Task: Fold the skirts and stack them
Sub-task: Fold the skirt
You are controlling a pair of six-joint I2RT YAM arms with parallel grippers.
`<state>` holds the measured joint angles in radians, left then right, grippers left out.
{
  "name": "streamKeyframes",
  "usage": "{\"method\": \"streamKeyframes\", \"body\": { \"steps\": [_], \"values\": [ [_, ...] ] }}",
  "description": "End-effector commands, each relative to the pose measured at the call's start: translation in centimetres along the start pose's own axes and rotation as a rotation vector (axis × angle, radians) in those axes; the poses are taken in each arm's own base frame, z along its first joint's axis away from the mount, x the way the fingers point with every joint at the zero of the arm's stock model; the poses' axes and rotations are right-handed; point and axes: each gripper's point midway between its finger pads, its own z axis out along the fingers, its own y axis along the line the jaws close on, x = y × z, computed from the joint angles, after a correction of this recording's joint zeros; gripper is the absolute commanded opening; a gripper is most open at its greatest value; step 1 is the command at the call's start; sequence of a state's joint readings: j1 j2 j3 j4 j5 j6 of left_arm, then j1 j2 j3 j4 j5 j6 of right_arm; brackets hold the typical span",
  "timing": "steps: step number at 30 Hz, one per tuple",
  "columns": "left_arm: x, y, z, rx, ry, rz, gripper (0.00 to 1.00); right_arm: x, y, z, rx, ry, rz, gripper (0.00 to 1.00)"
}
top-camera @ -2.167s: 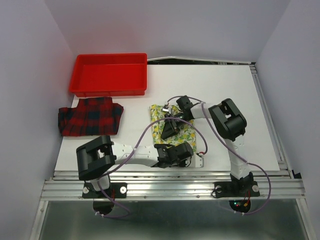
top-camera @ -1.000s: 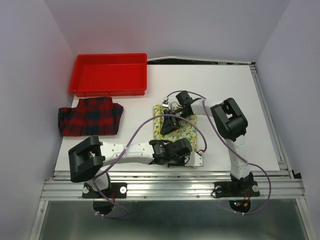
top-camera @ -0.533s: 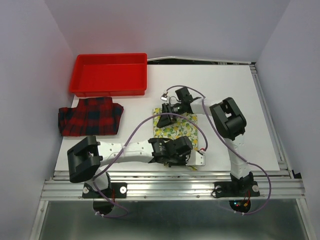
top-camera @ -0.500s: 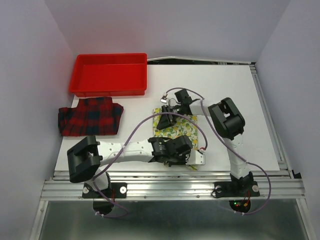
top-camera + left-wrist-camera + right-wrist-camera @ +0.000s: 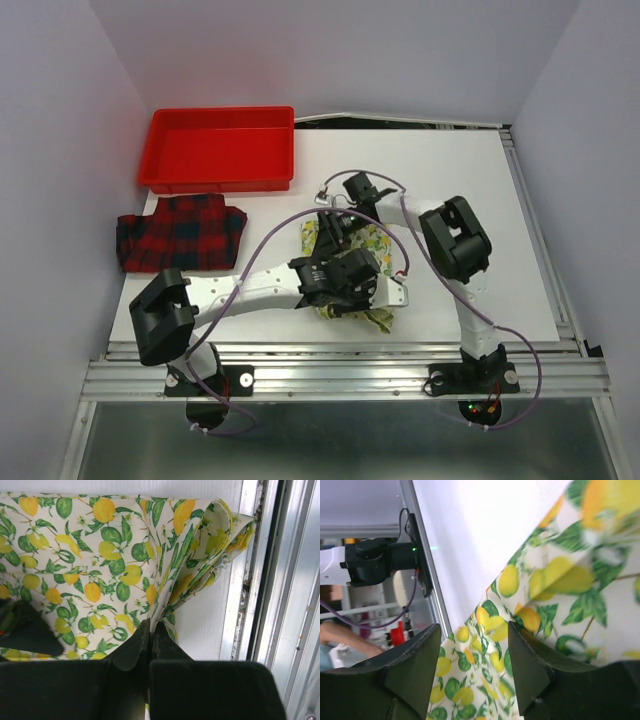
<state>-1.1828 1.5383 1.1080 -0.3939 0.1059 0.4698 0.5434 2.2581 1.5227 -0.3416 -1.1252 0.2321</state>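
A red tray [image 5: 220, 148] sits at the white table's [image 5: 450, 180] far left corner (close by the wall).

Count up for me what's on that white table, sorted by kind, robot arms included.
Skirts: 2, a lemon-print skirt and a red-and-black plaid skirt
Trays: 1, the red tray
Robot arms: 2, the left arm and the right arm
Total: 5

White table [image 5: 460, 170]: tray [image 5: 218, 184], plaid skirt [image 5: 180, 240], lemon skirt [image 5: 378, 241]
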Motion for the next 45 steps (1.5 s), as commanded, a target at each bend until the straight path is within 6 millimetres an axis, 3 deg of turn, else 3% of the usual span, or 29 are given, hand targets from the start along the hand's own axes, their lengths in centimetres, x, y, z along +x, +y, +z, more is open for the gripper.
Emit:
{"method": "streamKeyframes", "body": {
  "steps": [1, 4, 7, 8, 13, 17, 22, 24, 27, 30, 32, 33, 34, 36, 39, 42, 45],
  "values": [
    [-1.7, -0.1, -2.5, 0.007, -0.063, -0.01, 0.0, -2.6, 3.6, -6.6, 0.143, -0.066, -0.228, 0.63],
    [-1.7, -0.2, -2.7, 0.012, -0.068, -0.015, 0.0, -0.7, 3.7, -9.2, 0.196, -0.037, -0.203, 0.63],
    [-1.6, -0.4, -2.7, 0.018, -0.071, -0.022, 0.0, 2.4, 2.0, -11.3, 0.218, 0.015, -0.147, 0.61],
    [-1.7, -0.3, -2.8, 0.017, -0.074, -0.025, 0.0, 4.2, 1.6, -11.7, 0.201, 0.045, -0.098, 0.6],
    [-1.7, 0.2, -2.7, 0.015, -0.08, -0.048, 0.0, 9.5, 0.4, -11.0, 0.148, 0.129, 0.021, 0.58],
    [-1.8, 0.6, -2.7, 0.028, -0.082, -0.071, 0.0, 12.9, -3.1, -10.4, 0.188, 0.211, 0.133, 0.55],
    [-2.4, 1.2, -3.4, 0.015, -0.102, -0.061, 0.0, 15.3, -8.4, -11.0, 0.374, 0.264, 0.119, 0.54],
    [-2.5, 1.1, -3.8, 0.025, -0.1, -0.051, 0.0, 14.5, -8.8, -11.2, 0.399, 0.251, 0.088, 0.54],
    [-2.6, 0.3, -4.6, 0.064, -0.113, -0.035, 0.0, 10.9, -6.2, -12.1, 0.373, 0.2, 0.016, 0.59],
    [-2.3, -1.0, -4.9, 0.125, -0.116, -0.032, 0.0, 5.0, -1.7, -14.2, 0.375, 0.12, -0.106, 0.67],
    [-1.9, -1.7, -4.9, 0.153, -0.112, -0.026, 0.0, 2.5, -0.1, -15.3, 0.407, 0.095, -0.13, 0.71],
    [-1.9, -1.8, -5.0, 0.157, -0.115, -0.023, 0.0, -0.7, 1.0, -16.8, 0.443, 0.031, -0.201, 0.72],
    [-2.0, -1.9, -5.1, 0.156, -0.115, -0.023, 0.0, -1.9, 1.3, -17.2, 0.463, 0.009, -0.217, 0.72],
    [-2.2, -1.9, -5.2, 0.16, -0.118, -0.018, 0.0, -5.0, 0.5, -18.6, 0.538, -0.035, -0.267, 0.72],
    [-2.2, -2.0, -5.3, 0.162, -0.12, -0.018, 0.0, -7.1, -1.6, -19.1, 0.58, -0.04, -0.269, 0.71],
    [-2.3, -1.9, -5.3, 0.167, -0.121, -0.022, 0.0, -8.3, -4.3, -19.2, 0.644, -0.045, -0.272, 0.69],
    [-2.5, -2.1, -5.3, 0.176, -0.122, -0.022, 0.0, -7.9, -7.6, -18.9, 0.694, -0.006, -0.275, 0.66]
  ]
}}
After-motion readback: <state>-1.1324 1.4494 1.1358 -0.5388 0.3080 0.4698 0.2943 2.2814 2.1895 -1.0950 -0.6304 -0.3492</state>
